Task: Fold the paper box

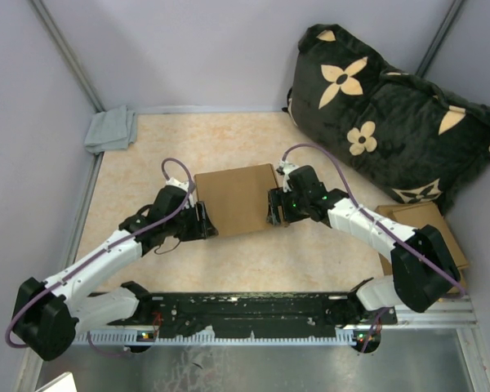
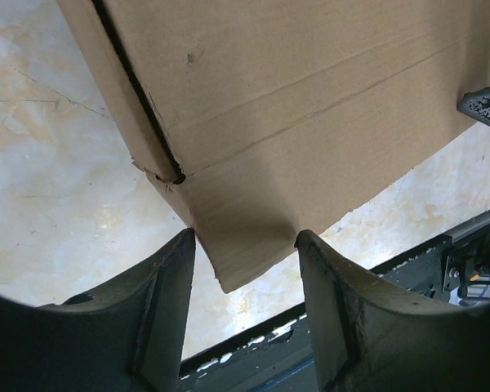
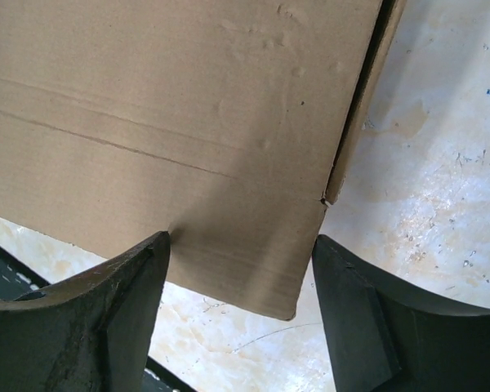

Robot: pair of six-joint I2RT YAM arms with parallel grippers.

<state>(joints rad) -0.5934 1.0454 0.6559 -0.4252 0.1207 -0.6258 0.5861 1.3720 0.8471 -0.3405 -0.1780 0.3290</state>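
Observation:
The paper box (image 1: pixel 238 198) is a plain brown cardboard piece with its side walls up and its lid down, in the middle of the table. My left gripper (image 1: pixel 202 220) is at its left edge and my right gripper (image 1: pixel 275 206) at its right edge. In the left wrist view the box's near corner flap (image 2: pixel 245 204) hangs between the spread fingers of the left gripper (image 2: pixel 245 237), whose tips touch its edges. In the right wrist view a box flap (image 3: pixel 229 163) with crease lines sits between the spread fingers of the right gripper (image 3: pixel 241 241). Both grippers are open.
A dark pillow with beige flower shapes (image 1: pixel 392 114) lies at the back right. A grey cloth (image 1: pixel 112 128) sits in the back left corner. Another brown cardboard piece (image 1: pixel 429 220) lies at the right under the right arm. A black rail (image 1: pixel 253 309) runs along the near edge.

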